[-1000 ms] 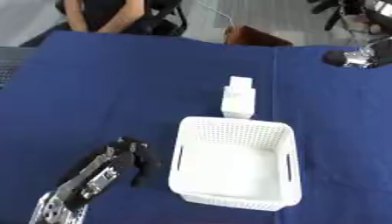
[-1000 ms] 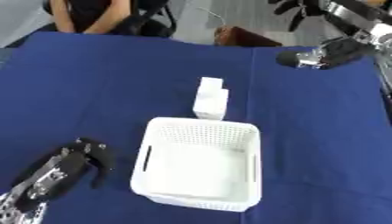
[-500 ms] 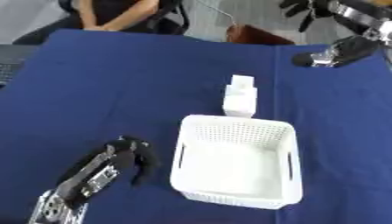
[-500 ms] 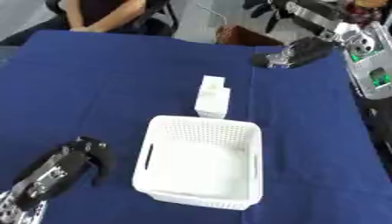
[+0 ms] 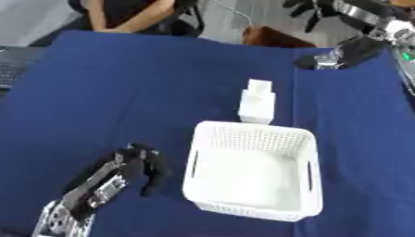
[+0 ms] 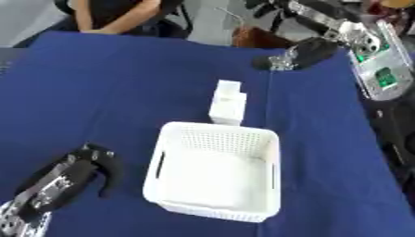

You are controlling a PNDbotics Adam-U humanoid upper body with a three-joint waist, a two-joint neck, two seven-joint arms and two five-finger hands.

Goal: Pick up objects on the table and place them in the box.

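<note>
A small white boxy object (image 5: 258, 102) stands upright on the blue tablecloth, just beyond the far rim of the white perforated basket (image 5: 251, 130). Nothing lies inside the basket. My right hand (image 5: 354, 47) hangs high at the upper right, above the table's far edge and well apart from the white object. Its fingers are spread and it holds nothing. Near the lower left corner my left hand (image 5: 135, 164) is held above the cloth, left of the basket, with relaxed fingers and nothing in it.
The blue cloth (image 5: 122, 92) covers the whole table. A brown object (image 5: 272, 37) sits past the far edge, and a person sits there too. A dark device (image 5: 12, 60) lies at the left edge. A green circuit board (image 6: 386, 78) shows on the right.
My right hand has moved left, further into view and nearer the white object. The left hand, basket and white object have stayed put.
</note>
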